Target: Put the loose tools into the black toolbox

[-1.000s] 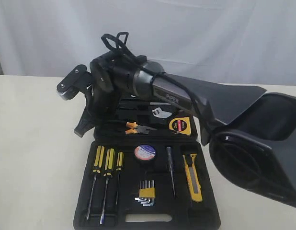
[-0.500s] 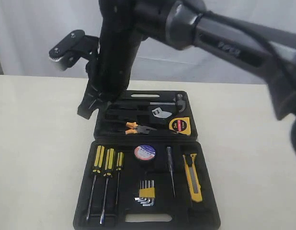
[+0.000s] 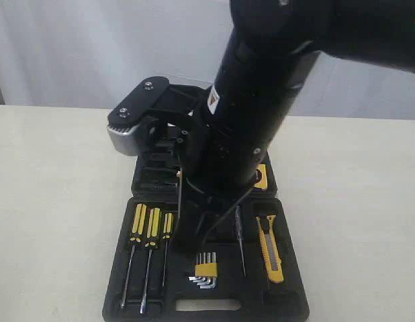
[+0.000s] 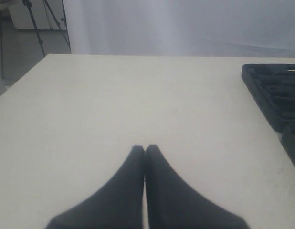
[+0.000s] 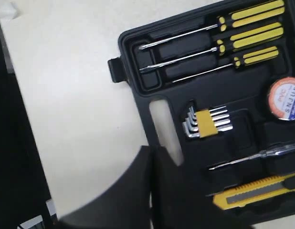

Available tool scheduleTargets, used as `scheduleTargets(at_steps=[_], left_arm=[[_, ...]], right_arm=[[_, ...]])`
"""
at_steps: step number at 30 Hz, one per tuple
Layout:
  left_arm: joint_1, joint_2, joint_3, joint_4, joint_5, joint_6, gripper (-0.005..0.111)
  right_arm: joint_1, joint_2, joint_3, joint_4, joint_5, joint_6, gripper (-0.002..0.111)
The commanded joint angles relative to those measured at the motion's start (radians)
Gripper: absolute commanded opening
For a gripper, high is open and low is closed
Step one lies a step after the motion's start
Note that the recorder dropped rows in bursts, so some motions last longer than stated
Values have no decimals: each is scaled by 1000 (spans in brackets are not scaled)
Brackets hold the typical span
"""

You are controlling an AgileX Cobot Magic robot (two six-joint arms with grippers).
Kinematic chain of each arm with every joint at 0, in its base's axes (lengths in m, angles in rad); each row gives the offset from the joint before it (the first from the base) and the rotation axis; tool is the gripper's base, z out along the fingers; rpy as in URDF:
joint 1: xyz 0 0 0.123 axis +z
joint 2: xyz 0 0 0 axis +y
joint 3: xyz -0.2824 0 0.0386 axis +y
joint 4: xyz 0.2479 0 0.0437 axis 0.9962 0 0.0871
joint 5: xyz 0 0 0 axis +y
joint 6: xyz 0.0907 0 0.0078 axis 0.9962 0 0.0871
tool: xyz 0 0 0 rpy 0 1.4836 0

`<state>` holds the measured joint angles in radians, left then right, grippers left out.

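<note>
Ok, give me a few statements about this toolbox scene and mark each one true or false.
1. The utility knife lies in a recess of the black toolbox. True.
2. The left gripper holds a tool. False: it is shut on nothing, above the table beside the case.
3. Three yellow-and-black screwdrivers lie side by side in the case. True.
4. The tape roll lies on the table outside the case. False: the right wrist view shows it seated inside the case.
5. The right gripper is wide open. False: its jaws are closed together, empty, over the case's handle edge.
</note>
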<state>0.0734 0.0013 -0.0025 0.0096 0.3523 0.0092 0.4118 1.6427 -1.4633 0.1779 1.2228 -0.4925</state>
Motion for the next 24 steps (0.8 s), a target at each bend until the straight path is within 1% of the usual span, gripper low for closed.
scheduleTargets(at_steps=[1, 10, 15, 18, 20, 22, 24], left_arm=[[-5, -1, 3, -10, -10, -2, 0], [-5, -1, 3, -10, -10, -2, 0], [-5, -1, 3, -10, -10, -2, 0], [-5, -1, 3, -10, -10, -2, 0], [-5, -1, 3, -10, -10, -2, 0], [-5, -1, 3, -10, -10, -2, 0], [-5, -1, 3, -10, -10, -2, 0]], right_arm=[[0, -94, 51, 4, -2, -12, -1], [0, -195, 53, 28, -2, -12, -1], [4, -210, 53, 22, -2, -12, -1], [35, -210, 53, -28, -2, -28, -1], [74, -210, 53, -121, -2, -95, -1], [118, -210, 53, -199, -2, -104, -1], [155, -210, 53, -225, -2, -104, -1]])
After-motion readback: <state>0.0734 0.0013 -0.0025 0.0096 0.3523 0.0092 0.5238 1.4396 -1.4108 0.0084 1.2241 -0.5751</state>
